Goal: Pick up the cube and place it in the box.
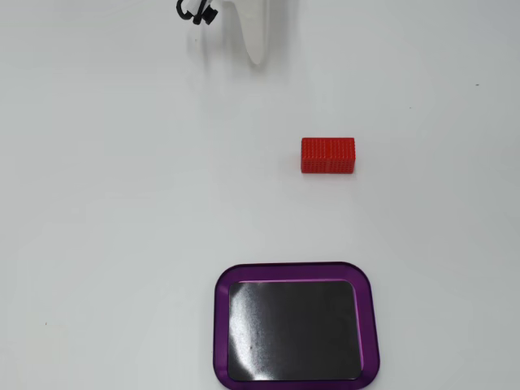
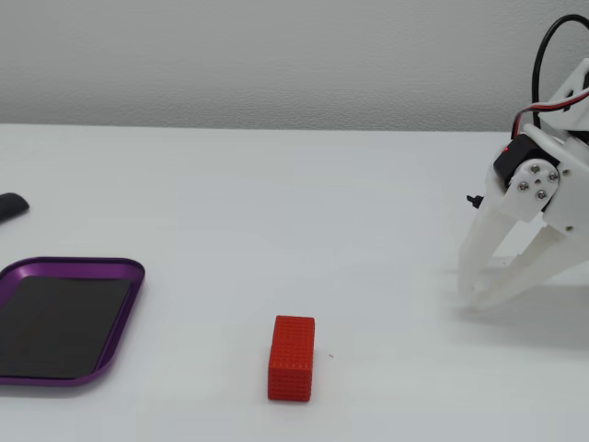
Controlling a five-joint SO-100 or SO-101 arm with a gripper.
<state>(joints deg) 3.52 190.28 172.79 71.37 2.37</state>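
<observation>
The cube is a small red dotted block lying on the white table; in a fixed view it lies above and right of the box's middle. It also shows in a fixed view near the front middle. The box is a shallow purple-rimmed tray with a dark floor, empty, also seen at the left of a fixed view. My white gripper hangs at the right with its tips down near the table, fingertips together and holding nothing, well apart from the cube. Its tip shows at the top of a fixed view.
A small dark object lies at the left edge of the table behind the box. The white tabletop spreads around the cube and box. A grey wall stands behind the table.
</observation>
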